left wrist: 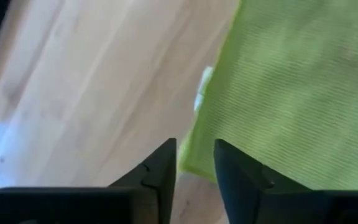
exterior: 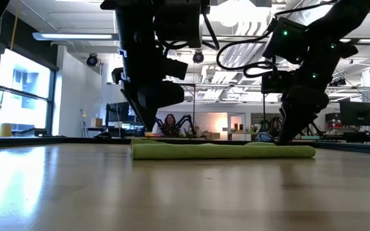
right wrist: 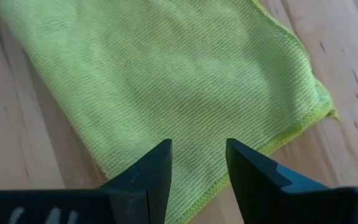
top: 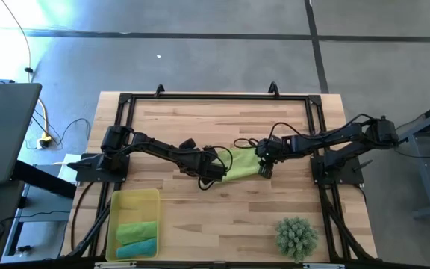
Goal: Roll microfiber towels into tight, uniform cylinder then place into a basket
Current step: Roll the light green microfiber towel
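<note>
A lime green microfiber towel [top: 241, 166] lies folded flat at the table's middle; in the low view it is a long low band [exterior: 223, 151]. My left gripper [left wrist: 196, 158] stands at its left end, slightly open, fingers astride the towel's edge. My right gripper [right wrist: 199, 162] is open over the towel's right end, pointing steeply down. The yellow basket [top: 114, 202] at the near left holds a rolled lime green towel [top: 136, 230] and a rolled teal towel [top: 136, 247]. My left gripper has the towel's left edge [left wrist: 188, 155] showing in the narrow gap between its fingers; I cannot tell whether they touch it. My right gripper reaches down close to the towel's top near its right end [exterior: 281, 146]; whether the fingertips touch it, I cannot tell.
A spiky green ball-shaped plant [top: 297, 236] stands at the near right. A black frame [top: 215, 97] runs along the table's far edge and sides. Bare wood lies between the basket and the plant.
</note>
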Controlling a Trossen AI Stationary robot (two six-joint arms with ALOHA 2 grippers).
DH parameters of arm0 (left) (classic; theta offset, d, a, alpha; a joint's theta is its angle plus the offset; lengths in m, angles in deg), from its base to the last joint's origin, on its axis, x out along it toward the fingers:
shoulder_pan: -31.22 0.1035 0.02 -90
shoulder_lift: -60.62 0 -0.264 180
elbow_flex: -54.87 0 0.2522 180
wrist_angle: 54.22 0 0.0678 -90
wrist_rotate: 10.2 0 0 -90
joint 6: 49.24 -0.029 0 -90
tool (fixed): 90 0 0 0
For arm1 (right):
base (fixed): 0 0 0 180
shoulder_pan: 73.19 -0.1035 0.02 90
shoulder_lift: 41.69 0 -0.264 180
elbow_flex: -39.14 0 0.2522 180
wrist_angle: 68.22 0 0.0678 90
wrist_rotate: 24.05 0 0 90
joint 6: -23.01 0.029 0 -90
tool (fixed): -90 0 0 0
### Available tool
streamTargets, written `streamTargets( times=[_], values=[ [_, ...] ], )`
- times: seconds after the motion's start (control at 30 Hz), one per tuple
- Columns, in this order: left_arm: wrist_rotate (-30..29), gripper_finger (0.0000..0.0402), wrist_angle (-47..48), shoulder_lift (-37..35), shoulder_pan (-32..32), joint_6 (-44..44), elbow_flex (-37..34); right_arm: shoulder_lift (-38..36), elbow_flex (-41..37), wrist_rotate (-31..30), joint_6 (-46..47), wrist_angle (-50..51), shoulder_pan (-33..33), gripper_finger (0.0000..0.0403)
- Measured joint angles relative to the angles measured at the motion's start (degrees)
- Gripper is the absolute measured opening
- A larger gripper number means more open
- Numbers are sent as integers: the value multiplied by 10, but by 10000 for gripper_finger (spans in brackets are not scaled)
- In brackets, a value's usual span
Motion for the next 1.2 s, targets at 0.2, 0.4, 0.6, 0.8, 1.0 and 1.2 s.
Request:
streamTargets(
  times=[0.2, 0.4, 0.6, 0.8, 1.0, 1.2],
  values=[
    [25, 123, -12, 0, 0, 0, 5, 0, 0, -2, 5, 0, -7, 142],
    [122, 115, -78, 0, 0, -20, -14, 0, 0, -32, -11, 0, -3, 142],
    [165, 106, -135, 0, 0, -24, -48, 8, 0, -31, 12, 1, 2, 142],
    [175, 99, -158, 0, -1, -25, -67, 53, 2, -32, 25, -11, -1, 142],
    [215, 99, -203, -4, -12, 23, -87, 77, 3, -94, -6, -42, 4, 142],
    [270, 98, -343, 2, -42, 132, -90, 80, -2, -177, -135, -132, 26, 142]
  ],
)
